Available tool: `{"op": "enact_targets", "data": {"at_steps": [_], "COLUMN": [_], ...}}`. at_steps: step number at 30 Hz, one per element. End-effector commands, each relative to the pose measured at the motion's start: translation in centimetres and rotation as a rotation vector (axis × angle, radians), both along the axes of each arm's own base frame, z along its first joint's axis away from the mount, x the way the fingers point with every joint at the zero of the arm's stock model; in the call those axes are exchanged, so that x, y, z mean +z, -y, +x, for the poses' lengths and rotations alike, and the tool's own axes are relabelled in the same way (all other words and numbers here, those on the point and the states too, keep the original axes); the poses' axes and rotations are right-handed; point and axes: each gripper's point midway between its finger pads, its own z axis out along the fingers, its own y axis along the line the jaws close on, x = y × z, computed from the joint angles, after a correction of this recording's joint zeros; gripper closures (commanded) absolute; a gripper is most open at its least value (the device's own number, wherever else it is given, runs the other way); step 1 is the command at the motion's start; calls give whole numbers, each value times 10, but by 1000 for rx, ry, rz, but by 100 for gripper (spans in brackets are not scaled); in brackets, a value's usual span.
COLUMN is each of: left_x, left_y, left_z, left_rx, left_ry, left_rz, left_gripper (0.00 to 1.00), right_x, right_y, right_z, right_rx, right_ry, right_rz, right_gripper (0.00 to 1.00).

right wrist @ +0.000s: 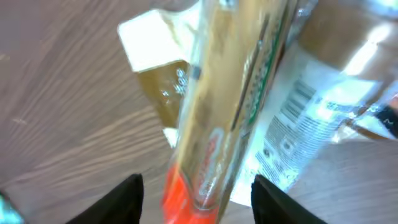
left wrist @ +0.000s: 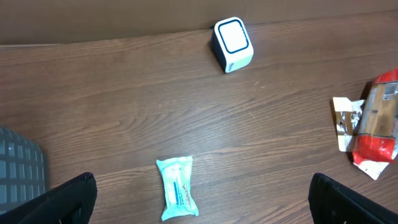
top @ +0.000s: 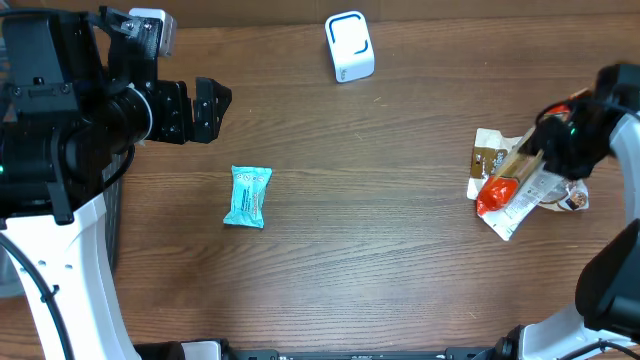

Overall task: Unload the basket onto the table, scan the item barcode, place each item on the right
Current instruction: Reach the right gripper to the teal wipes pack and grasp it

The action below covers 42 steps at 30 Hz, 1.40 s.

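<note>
A white barcode scanner (top: 349, 47) (left wrist: 233, 45) with a blue-ringed window stands at the far middle of the table. A teal packet (top: 247, 196) (left wrist: 176, 188) lies flat at centre left, below my left gripper (top: 212, 110) (left wrist: 202, 208), which hangs open and empty well above the table. At the right, a long red-and-gold packet (top: 500, 185) (right wrist: 217, 124) lies on a white wrapper (right wrist: 298, 118) with a printed barcode and a brown packet (top: 488, 158). My right gripper (top: 540, 152) (right wrist: 199, 202) is open just above this pile, its fingers (right wrist: 121, 199) straddling the red end without touching it.
A grey ribbed bin (left wrist: 18, 177) sits at the table's left edge, under the left arm. The pile of packets (left wrist: 373, 127) lies close to the right edge. Bare wood runs between the teal packet and the pile.
</note>
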Motion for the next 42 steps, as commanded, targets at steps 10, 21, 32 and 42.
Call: {"op": "enact_targets", "data": {"at_steps": [10,21,32,42], "left_x": [2,2,2,2], "left_y": [0,0,0,0], "left_z": [1,1,1,1], "left_rx": [-12,-12,-12,-12], "left_ry": [10,10,10,10], "left_rz": [13,13,13,13], "left_gripper": [0,0,0,1], "right_x": [127,61,-40,-107], "right_y": [-113,-337,-463,-509], "right_z": [51,32,-22,-66], "right_rx": [288,709,791,888], "right_ry": [368,329,212,192], "right_rz": [209,338,228,114], "right_gripper": [41,30,33,49]}}
